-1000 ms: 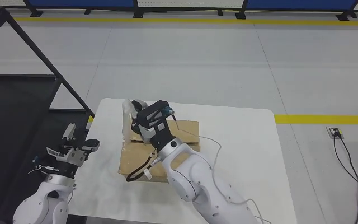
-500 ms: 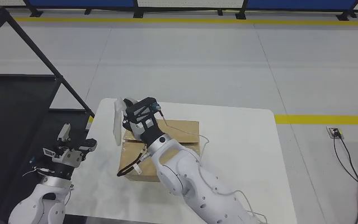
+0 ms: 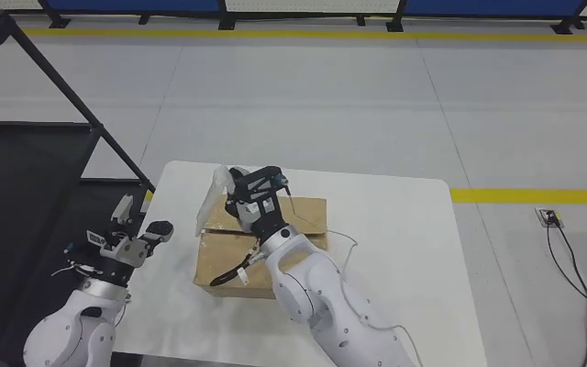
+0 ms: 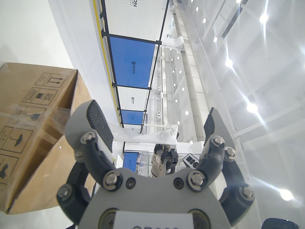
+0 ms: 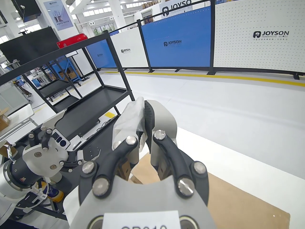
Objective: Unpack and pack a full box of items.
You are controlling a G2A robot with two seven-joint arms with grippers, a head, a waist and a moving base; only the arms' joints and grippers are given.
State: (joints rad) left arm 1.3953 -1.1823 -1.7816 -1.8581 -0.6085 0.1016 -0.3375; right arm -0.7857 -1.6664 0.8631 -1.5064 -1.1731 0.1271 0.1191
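Note:
A brown cardboard box (image 3: 303, 216) sits in the middle of the white table (image 3: 404, 248); it also shows in the left wrist view (image 4: 35, 120) and the right wrist view (image 5: 221, 199). My right gripper (image 3: 231, 180) hovers over the box's left end, shut on a white plastic-wrapped item (image 3: 215, 197). The right wrist view shows the item (image 5: 129, 120) pinched between the fingers of that gripper (image 5: 142, 117). My left gripper (image 3: 142, 220) is open beside the table's left edge. In its own view the left gripper (image 4: 155, 122) points at the item (image 4: 164, 132) hanging beyond it.
A black metal cart (image 5: 95, 103) stands left of the table, its frame (image 3: 73, 101) rising past the table's corner. A thin cable (image 3: 344, 239) hangs from my right gripper over the box. The table's right half (image 3: 413, 294) is bare.
My right gripper swung left with the wrapped item, then came back right over the box's left end. My left gripper rose slightly and moved closer to the table.

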